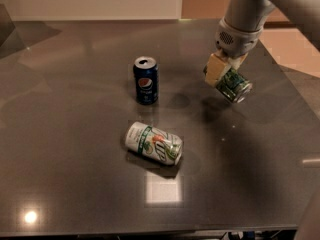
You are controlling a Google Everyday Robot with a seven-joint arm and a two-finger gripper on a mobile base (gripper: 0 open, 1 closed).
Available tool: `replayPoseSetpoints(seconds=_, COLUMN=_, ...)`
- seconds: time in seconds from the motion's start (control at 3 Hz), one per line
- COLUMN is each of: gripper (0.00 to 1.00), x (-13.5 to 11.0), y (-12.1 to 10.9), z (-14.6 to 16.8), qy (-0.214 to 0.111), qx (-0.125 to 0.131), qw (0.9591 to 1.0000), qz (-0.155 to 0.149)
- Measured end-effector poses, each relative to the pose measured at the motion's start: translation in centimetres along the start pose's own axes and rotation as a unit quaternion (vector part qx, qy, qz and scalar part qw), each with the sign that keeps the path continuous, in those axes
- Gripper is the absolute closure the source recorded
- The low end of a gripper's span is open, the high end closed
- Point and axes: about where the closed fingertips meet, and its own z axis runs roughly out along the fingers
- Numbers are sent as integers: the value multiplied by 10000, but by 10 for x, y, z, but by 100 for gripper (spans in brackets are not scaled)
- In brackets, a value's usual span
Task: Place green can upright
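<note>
Your end effector (223, 75) is clamped on the green can (234, 87), holding it seemingly just clear of the tabletop (75, 174) at the right rear. The can's long axis slants down and rightward from the grip, so you'll likely need to turn the wrist until it stands vertical before lowering.

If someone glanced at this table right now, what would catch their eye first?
The arm's tool, at the far right of the table, holds the green can tilted and lifted off the surface. Near the middle a blue Pepsi can stands upright, and in front of it a white 7UP can lies on its side.
</note>
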Motion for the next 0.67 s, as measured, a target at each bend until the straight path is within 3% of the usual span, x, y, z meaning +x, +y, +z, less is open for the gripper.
replayPoseSetpoints(seconds=0.33, gripper=100, x=-5, y=-6, z=-19, qy=-687, qx=12, qw=9958, qz=-609)
replayPoseSetpoints(seconds=0.67, gripper=100, x=-9, y=-13, z=-32, qy=-1561, qx=-71, qw=9827, qz=-992)
